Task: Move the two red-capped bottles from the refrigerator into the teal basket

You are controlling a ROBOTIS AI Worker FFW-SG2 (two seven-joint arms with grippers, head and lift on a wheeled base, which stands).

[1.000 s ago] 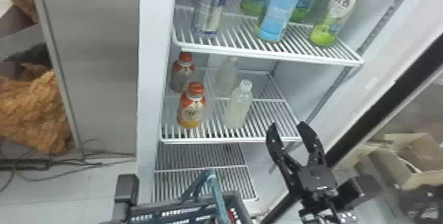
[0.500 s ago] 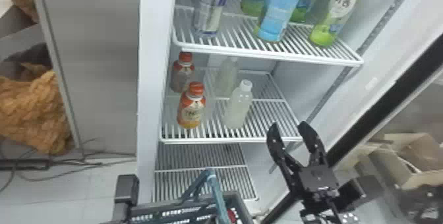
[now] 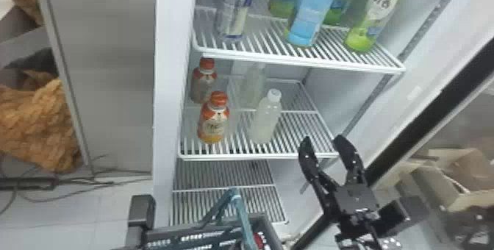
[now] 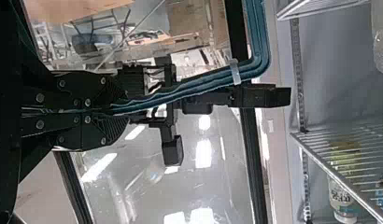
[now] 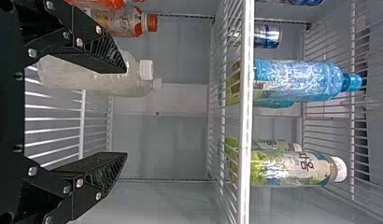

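Below the middle shelf [image 3: 257, 156], the left gripper [image 4: 120, 110] pinches the handle [image 3: 245, 218] of the basket [image 3: 271, 229]; near the shelf's right corner, the right gripper [image 3: 322, 140] gapes, fingers empty. Sweeping toward the shelf's left-side red-capped bottles [image 3: 213, 122] could topple the white-capped bottle [image 3: 265, 120] between.

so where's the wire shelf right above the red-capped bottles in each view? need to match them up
Head view: shelf crosses the upper part of the picture, over the red-capped bottles.
Left wrist view: shelf starts by the slotted wall rail.
Right wrist view: shelf is beyond the right tool, past its fingertips.
Shared landmark: green-and-white bottle on that shelf; front or rear one unclear in the left wrist view.
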